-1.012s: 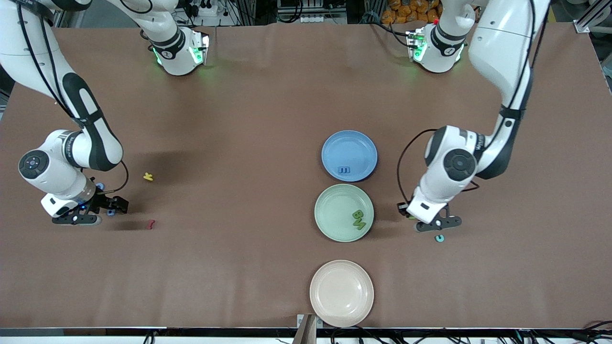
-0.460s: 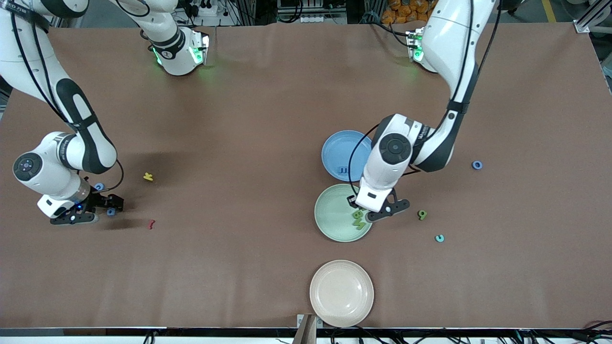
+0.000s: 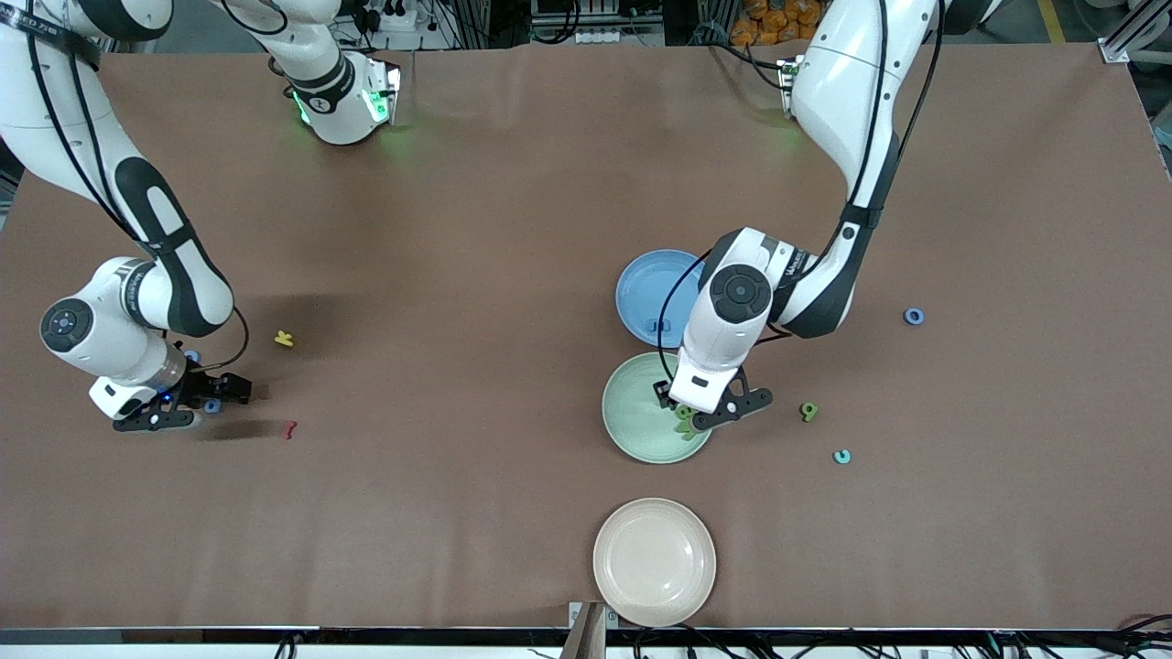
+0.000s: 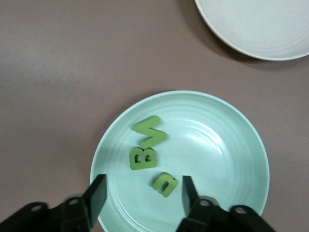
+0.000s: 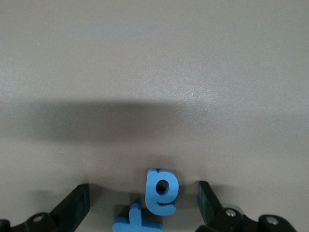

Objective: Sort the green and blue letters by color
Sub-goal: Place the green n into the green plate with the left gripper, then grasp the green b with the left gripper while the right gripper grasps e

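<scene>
My left gripper [image 3: 700, 412] [image 4: 142, 195] hangs open over the green plate [image 3: 630, 416] [image 4: 217, 145]. A green n [image 4: 164, 183] lies on the plate between the fingers, touching neither. Green B [image 4: 144, 157] and M [image 4: 150, 130] lie beside it. A blue E [image 3: 657, 326] shows on the blue plate [image 3: 645, 284], partly hidden by the left arm. A green 9 [image 3: 808, 411], a teal letter [image 3: 841, 456] and a blue letter [image 3: 913, 316] lie on the table toward the left arm's end. My right gripper [image 3: 203, 403] [image 5: 142, 205] is open low around two blue letters [image 5: 161, 191] [image 5: 135, 222].
A beige plate [image 3: 654, 560] [image 4: 260, 38] sits nearer the front camera than the green plate. A small yellow letter [image 3: 284, 339] and a dark red letter [image 3: 289, 428] lie near the right gripper. Another blue letter [image 3: 191, 356] lies beside the right wrist.
The left arm swung from the table near the green 9 to over the green plate and opened; a green n now lies there. The right gripper shifted only slightly.
</scene>
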### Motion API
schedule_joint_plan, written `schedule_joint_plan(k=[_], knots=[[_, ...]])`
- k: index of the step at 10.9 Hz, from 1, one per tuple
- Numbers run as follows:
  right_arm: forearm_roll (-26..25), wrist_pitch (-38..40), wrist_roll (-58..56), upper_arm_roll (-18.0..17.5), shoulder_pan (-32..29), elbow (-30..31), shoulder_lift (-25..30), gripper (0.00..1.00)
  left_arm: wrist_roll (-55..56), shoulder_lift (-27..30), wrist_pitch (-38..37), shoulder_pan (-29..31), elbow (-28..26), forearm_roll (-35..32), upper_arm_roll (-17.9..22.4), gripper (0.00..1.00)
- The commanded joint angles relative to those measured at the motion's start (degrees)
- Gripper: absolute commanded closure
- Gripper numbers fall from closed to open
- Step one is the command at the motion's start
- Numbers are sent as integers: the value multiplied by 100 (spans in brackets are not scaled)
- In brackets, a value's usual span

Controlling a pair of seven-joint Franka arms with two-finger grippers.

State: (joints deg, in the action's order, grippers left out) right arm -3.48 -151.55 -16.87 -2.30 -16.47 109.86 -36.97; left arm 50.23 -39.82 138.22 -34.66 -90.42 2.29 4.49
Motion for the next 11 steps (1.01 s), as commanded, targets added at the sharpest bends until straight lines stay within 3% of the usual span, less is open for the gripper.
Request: schedule_joint_plan(k=[1, 3, 6, 9, 11], knots=[[102, 221, -149, -260, -294, -149, -65, 0, -687, 105, -381, 221, 68, -35, 61, 0], [102, 782, -158, -717, -803, -386, -82, 0, -1705, 185, -733, 930, 16, -411, -455, 0], [102, 829, -167, -728, -823, -457, -74, 0, -2585, 141, -814, 2118, -98, -1457, -1361, 0], [94, 829, -158, -719, -771, -597, -109, 0, -3649, 115, -770, 2638, -335, -1599, -1399, 0], [85, 811, -167, -710, -718, -615, -161, 0, -3793, 97, -334, 2981, -703, -1941, -1565, 0]])
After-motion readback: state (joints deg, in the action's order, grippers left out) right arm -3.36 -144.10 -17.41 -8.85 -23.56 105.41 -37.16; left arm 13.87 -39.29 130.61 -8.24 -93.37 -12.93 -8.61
